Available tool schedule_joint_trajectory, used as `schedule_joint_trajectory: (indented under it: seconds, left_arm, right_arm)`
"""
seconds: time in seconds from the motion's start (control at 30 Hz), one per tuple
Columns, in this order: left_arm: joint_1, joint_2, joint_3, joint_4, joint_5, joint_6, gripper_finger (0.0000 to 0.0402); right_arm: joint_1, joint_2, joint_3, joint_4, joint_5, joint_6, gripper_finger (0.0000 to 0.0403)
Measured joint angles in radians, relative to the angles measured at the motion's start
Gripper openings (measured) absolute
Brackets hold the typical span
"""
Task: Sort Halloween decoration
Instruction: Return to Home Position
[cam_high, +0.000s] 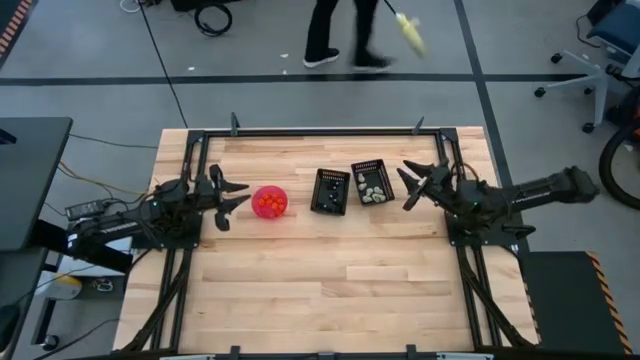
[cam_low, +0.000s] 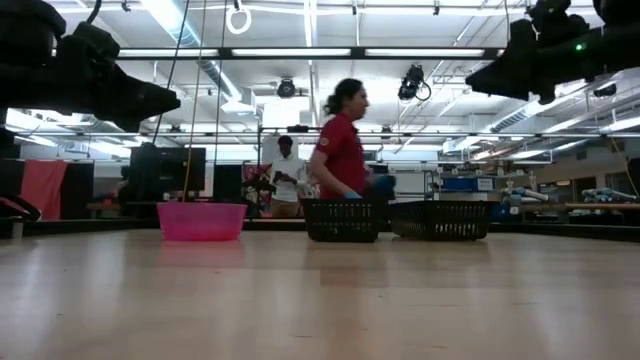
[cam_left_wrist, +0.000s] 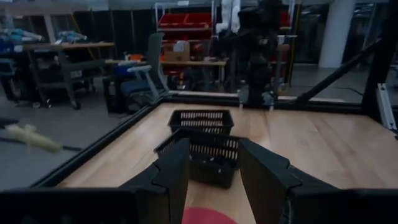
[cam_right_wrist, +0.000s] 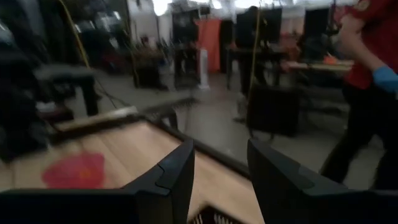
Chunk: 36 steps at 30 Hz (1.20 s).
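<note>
A pink round bowl (cam_high: 270, 201) holds orange Halloween decoration pieces (cam_high: 268, 205). To its right stand two black slotted baskets. The nearer basket (cam_high: 331, 190) has dark pieces in it. The farther one (cam_high: 371, 182) holds pale white-grey pieces (cam_high: 374, 193). My left gripper (cam_high: 236, 196) hovers open just left of the bowl, pointing level toward the baskets (cam_left_wrist: 205, 158). My right gripper (cam_high: 410, 186) hovers open just right of the baskets, with nothing between its fingers (cam_right_wrist: 174, 177).
The black frame rail (cam_high: 330, 131) runs round the wooden table. A person (cam_high: 335, 35) walks past on the floor beyond the far edge. Bare wood (cam_high: 330, 290) fills the table's near half. In the low view the bowl (cam_low: 201, 221) and the baskets (cam_low: 344, 220) stand far back.
</note>
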Motion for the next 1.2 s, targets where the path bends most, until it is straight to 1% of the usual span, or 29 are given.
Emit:
schedule_joint_trajectory:
  seconds: [0.03, 0.1, 0.2, 0.3, 0.37, 0.53, 0.6, 0.67, 0.8, 0.9, 0.97, 1.2]
  left_arm:
    - [-0.007, 0.0, 0.0, 0.006, 0.0, 0.009, 0.0142]
    - [-0.022, 0.0, 0.0, 0.022, 0.0, 0.036, 0.0142]
    - [-0.04, 0.0, 0.0, 0.045, 0.0, 0.065, 0.0142]
    - [-0.051, 0.002, 0.0, 0.076, 0.0, 0.057, 0.0142]
    - [-0.051, 0.002, 0.0, 0.118, 0.0, 0.035, 0.0142]
    - [-0.05, 0.002, 0.0, 0.174, 0.001, 0.007, 0.0142]
    - [-0.05, 0.002, 0.0, 0.175, 0.001, -0.019, 0.0142]
    - [-0.05, 0.002, 0.0, 0.161, 0.0, -0.029, 0.0142]
    - [-0.05, 0.003, 0.0, 0.146, 0.001, -0.014, 0.0142]
    - [-0.05, 0.003, 0.0, 0.146, 0.0, -0.019, 0.0142]
    - [-0.05, 0.003, 0.0, 0.146, 0.001, -0.019, 0.0142]
    - [-0.05, 0.003, 0.0, 0.146, 0.001, -0.019, 0.0142]
  right_arm:
    - [0.024, 0.0, 0.005, -0.029, 0.024, 0.02, 0.0152]
    - [0.058, 0.001, -0.006, -0.036, 0.023, 0.063, 0.0152]
    - [0.079, 0.001, -0.068, -0.032, -0.031, 0.17, 0.0152]
    - [0.081, 0.002, -0.145, 0.034, -0.086, 0.238, 0.0152]
    - [0.082, 0.002, -0.172, 0.102, -0.109, 0.236, 0.0152]
    - [0.085, -0.005, -0.172, 0.106, -0.222, 0.195, 0.0152]
    - [0.099, -0.036, -0.172, 0.109, -0.243, 0.178, 0.0152]
    - [0.119, -0.078, -0.172, 0.101, -0.23, 0.15, 0.0152]
    - [0.164, -0.19, -0.172, 0.025, -0.155, 0.093, 0.0152]
    - [0.179, -0.246, -0.172, -0.009, -0.091, 0.079, 0.0152]
    - [0.179, -0.265, -0.172, 0.005, -0.056, 0.076, 0.0153]
    - [0.176, -0.272, -0.171, 0.004, -0.054, -0.005, 0.0153]
